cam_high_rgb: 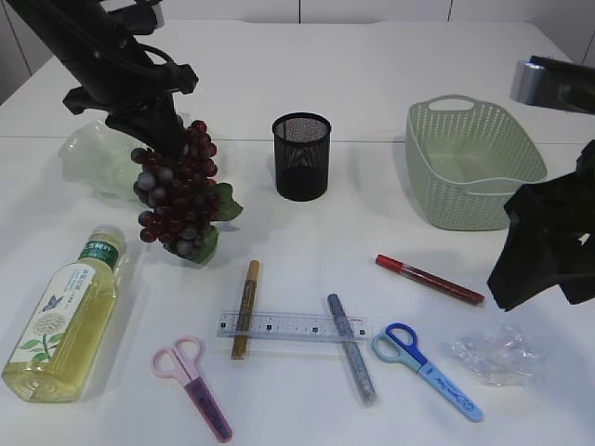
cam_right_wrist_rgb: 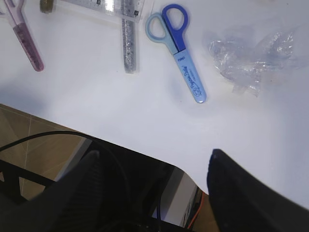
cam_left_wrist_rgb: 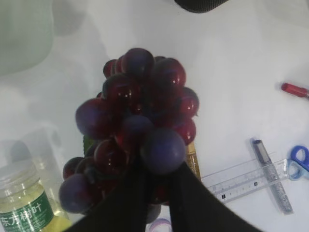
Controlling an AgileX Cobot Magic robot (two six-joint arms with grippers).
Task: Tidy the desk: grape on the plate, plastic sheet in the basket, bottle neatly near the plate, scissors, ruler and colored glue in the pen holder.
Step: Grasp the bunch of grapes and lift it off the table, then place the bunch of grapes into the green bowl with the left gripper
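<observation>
My left gripper [cam_high_rgb: 160, 133] [cam_left_wrist_rgb: 161, 166] is shut on the top of the dark red grape bunch [cam_high_rgb: 181, 195] [cam_left_wrist_rgb: 145, 96], which hangs just right of the pale green plate [cam_high_rgb: 88, 158] [cam_left_wrist_rgb: 21, 34]. The bottle [cam_high_rgb: 65, 321] lies on its side at front left. The black mesh pen holder [cam_high_rgb: 301, 167] stands mid-table and the green basket [cam_high_rgb: 465, 200] at the right. The clear ruler [cam_high_rgb: 293, 326], gold [cam_high_rgb: 245, 302], silver [cam_high_rgb: 351, 351] and red [cam_high_rgb: 429, 279] glue pens, pink scissors [cam_high_rgb: 191, 381] and blue scissors [cam_high_rgb: 428, 370] lie in front. The plastic sheet [cam_high_rgb: 497, 355] [cam_right_wrist_rgb: 251, 53] is crumpled at front right. My right gripper [cam_high_rgb: 544, 251] [cam_right_wrist_rgb: 154, 166] is open and empty.
The gold pen lies under the ruler's left part and the silver pen across its right end. My right gripper hovers over the table's front edge [cam_right_wrist_rgb: 159, 159], with floor [cam_right_wrist_rgb: 38, 145] beyond it.
</observation>
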